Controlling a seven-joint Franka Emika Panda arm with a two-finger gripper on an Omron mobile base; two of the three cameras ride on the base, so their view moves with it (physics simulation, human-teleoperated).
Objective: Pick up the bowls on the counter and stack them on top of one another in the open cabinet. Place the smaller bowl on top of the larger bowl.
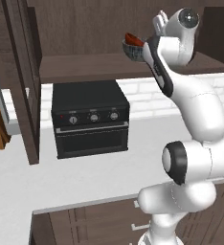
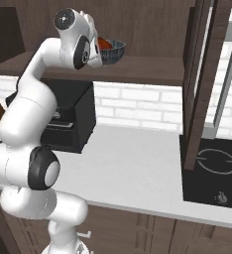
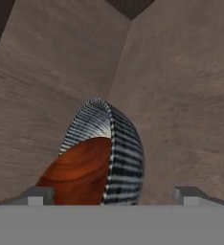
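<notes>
A kitchen: a countertop oven, an induction hob, brick backsplash and wooden cabinets.

The reddish-brown bowl sits nested inside the grey bowl, both on the dark cabinet's shelf.

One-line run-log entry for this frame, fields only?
phase: placing | smaller bowl: inside larger bowl | bowls: at open cabinet shelf level | end effector: fingers apart beside bowls, contact unclear | counter: toaster oven
</notes>
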